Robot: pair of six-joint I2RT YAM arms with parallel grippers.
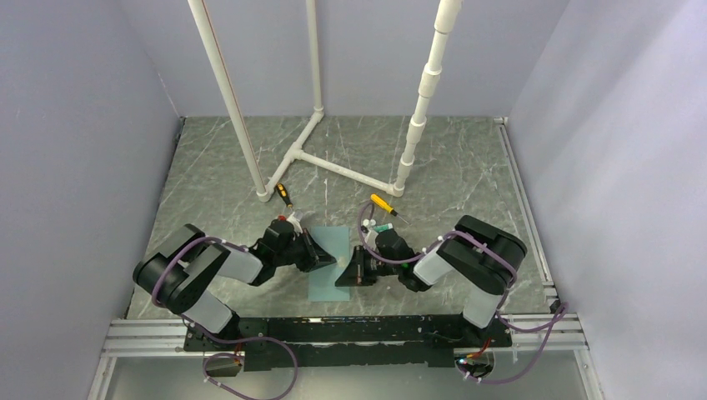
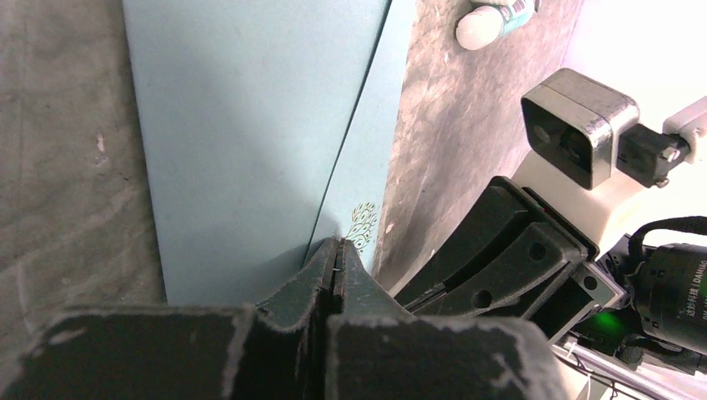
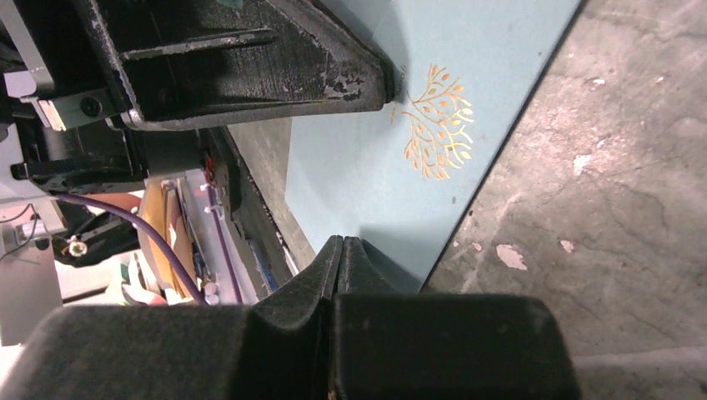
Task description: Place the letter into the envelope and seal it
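Right wrist: envelope (image 3: pixel 367 179) bears a gold tree emblem (image 3: pixel 438 125).

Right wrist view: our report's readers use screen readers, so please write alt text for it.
A pale teal-blue paper envelope with a gold tree motif lies on a grey marbled table. The right gripper, black fingers closed, points at its edge, and the left gripper has its black tip beside the motif.

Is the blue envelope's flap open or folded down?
Folded down: from above the envelope is a plain rectangle with no triangle sticking out. The left wrist view shows a slanted fold lying flat. Glued: cannot tell.
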